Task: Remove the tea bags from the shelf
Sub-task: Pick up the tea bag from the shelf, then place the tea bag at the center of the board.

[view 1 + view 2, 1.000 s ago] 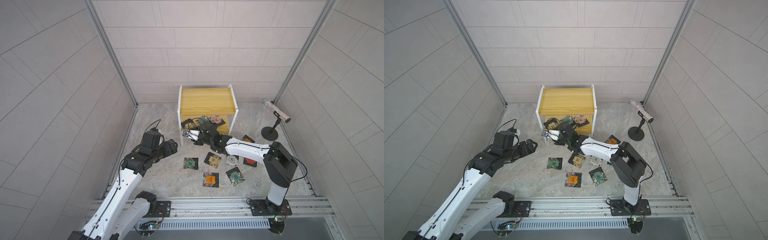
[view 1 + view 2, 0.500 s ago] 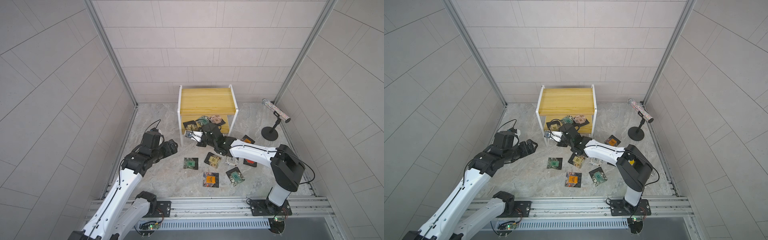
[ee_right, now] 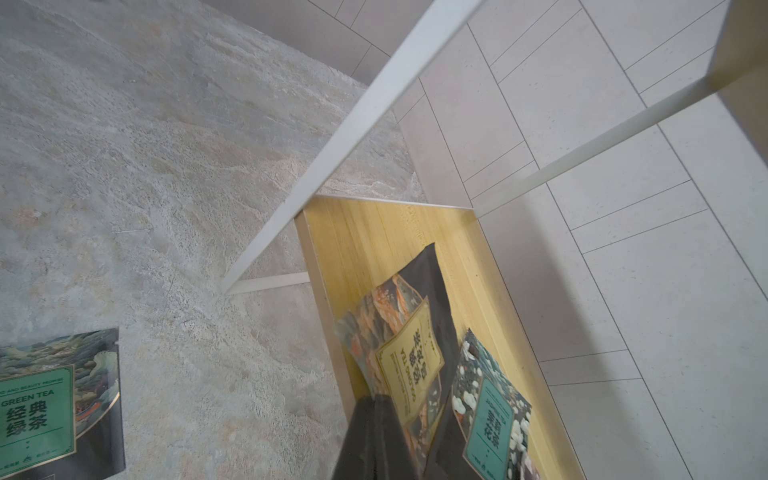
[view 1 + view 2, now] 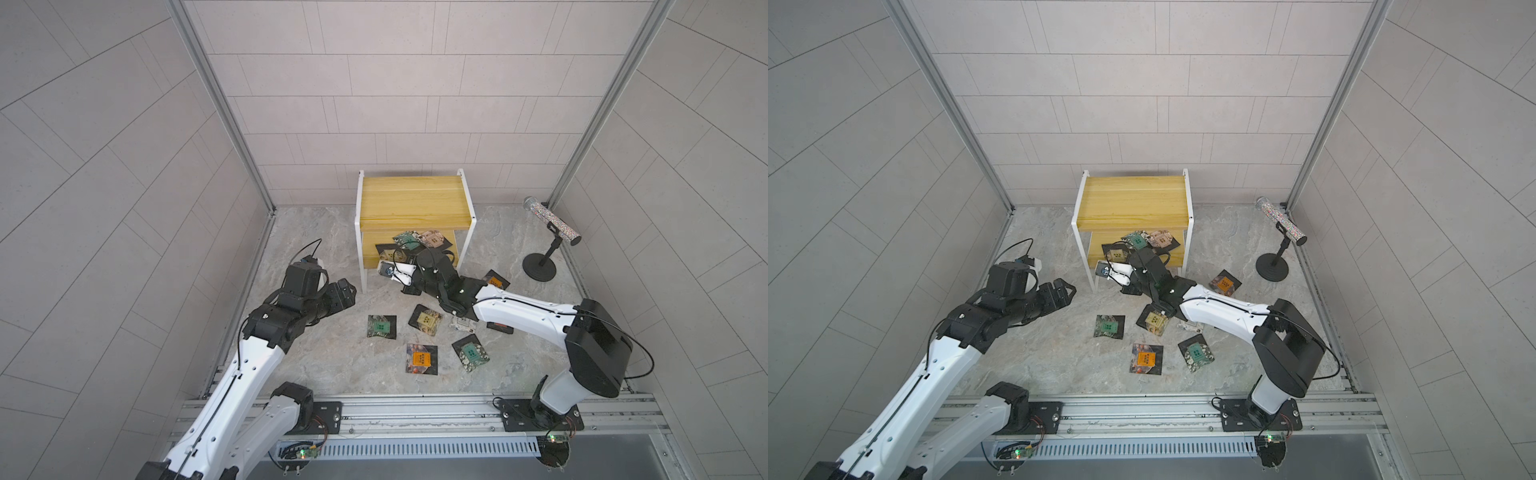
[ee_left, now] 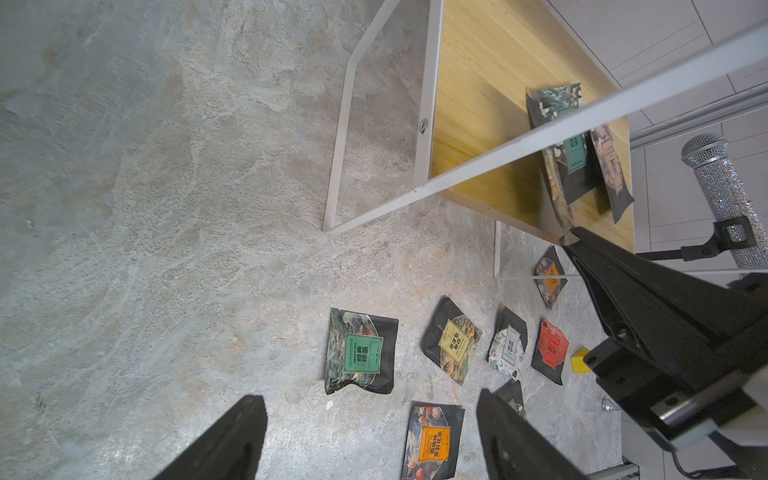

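The shelf (image 4: 409,199) (image 4: 1133,199) stands at the back of the floor, its top board bare. Three tea bags lie on its lower board (image 3: 357,232): a yellow-labelled one (image 3: 409,365), a teal one (image 3: 492,419) and a beige one (image 4: 432,237). My right gripper (image 3: 374,409) (image 5: 568,240) is shut on the near edge of the yellow-labelled bag at the board's front edge. Several tea bags lie on the floor, among them a green one (image 4: 381,326) (image 5: 359,353) and an orange one (image 4: 422,359). My left gripper (image 4: 347,291) (image 5: 369,397) hovers open left of the shelf, holding nothing.
A glittery microphone (image 4: 550,220) on a black stand (image 4: 539,268) is at the back right. The shelf's white legs (image 5: 424,124) frame the lower tier. A small yellow block (image 5: 580,360) lies near the red tea bag (image 5: 550,349). Tiled walls close in on three sides.
My right gripper's jaws have closed on the yellow-labelled tea bag at the lower board's front, and the right arm's elbow has swung outward. The left arm has not moved.
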